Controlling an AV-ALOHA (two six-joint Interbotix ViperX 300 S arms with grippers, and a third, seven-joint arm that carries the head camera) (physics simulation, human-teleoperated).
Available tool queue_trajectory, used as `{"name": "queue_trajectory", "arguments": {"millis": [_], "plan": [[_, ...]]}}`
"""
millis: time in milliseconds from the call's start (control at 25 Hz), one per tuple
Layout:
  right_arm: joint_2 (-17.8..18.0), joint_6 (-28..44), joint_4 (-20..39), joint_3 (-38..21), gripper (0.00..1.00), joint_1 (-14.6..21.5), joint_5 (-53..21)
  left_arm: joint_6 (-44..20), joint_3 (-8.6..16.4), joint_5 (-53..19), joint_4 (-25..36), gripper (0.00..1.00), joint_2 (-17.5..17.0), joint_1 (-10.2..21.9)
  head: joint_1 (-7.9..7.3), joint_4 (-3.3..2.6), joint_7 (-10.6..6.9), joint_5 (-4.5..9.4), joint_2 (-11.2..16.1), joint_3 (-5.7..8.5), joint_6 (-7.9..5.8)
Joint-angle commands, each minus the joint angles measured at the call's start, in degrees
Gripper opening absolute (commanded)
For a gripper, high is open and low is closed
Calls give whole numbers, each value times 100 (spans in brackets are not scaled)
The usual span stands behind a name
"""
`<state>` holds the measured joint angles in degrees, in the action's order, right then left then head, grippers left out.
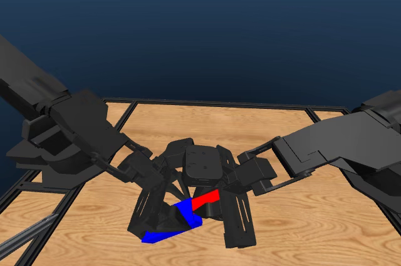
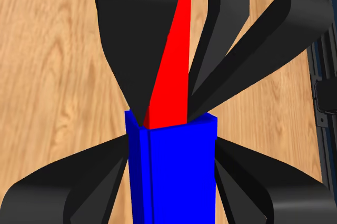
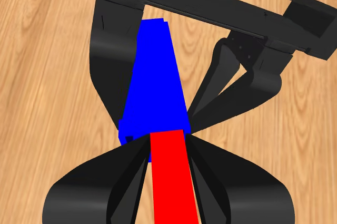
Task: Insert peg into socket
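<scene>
The blue socket (image 1: 178,222) hangs above the table with my left gripper (image 1: 156,216) shut on it. The thin red peg (image 1: 207,199) is held by my right gripper (image 1: 232,213), also shut. In the left wrist view the peg (image 2: 174,76) runs straight into the open end of the socket (image 2: 174,176), its tip inside the hollow. The right wrist view shows the same joint: the peg (image 3: 172,176) meets the socket (image 3: 155,87) end to end, my own jaws pressed on both sides of the red bar. Both grippers almost touch at the middle of the table.
The wooden table (image 1: 301,228) lies beneath both arms, framed by a dark rail (image 1: 219,103) along its back and sides. A black block (image 1: 203,166) of my own wrist mounts sits just behind the two grippers.
</scene>
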<state>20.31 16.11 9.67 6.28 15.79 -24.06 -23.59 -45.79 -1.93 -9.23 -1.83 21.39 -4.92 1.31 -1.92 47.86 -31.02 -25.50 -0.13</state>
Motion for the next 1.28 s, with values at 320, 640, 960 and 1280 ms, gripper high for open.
{"name": "queue_trajectory", "arguments": {"millis": [320, 640, 960, 1280], "plan": [[-464, 464, -166, 419, 100, -70, 306, -3357, 787, -2487, 2605, 0, -374, 186, -35, 15, 11, -69, -16, 74, 19], [-1112, 1002, -180, 1650, 100, -286, 370, -4947, 1004, -3540, 3906, 0, -218, 667, 51, 1, 54, -70, -11, 86, 63], [-1575, 1485, -330, 2941, 0, -810, 1519, -5196, 1252, -3818, 4122, 0, -129, 710, 174, -21, 86, -105, -9, 99, 122], [-860, 1037, -616, 2287, 0, -769, 2333, -5254, 1230, -3815, 4172, 0, 24, 660, 293, -41, 131, -104, 9, 96, 178]]}}
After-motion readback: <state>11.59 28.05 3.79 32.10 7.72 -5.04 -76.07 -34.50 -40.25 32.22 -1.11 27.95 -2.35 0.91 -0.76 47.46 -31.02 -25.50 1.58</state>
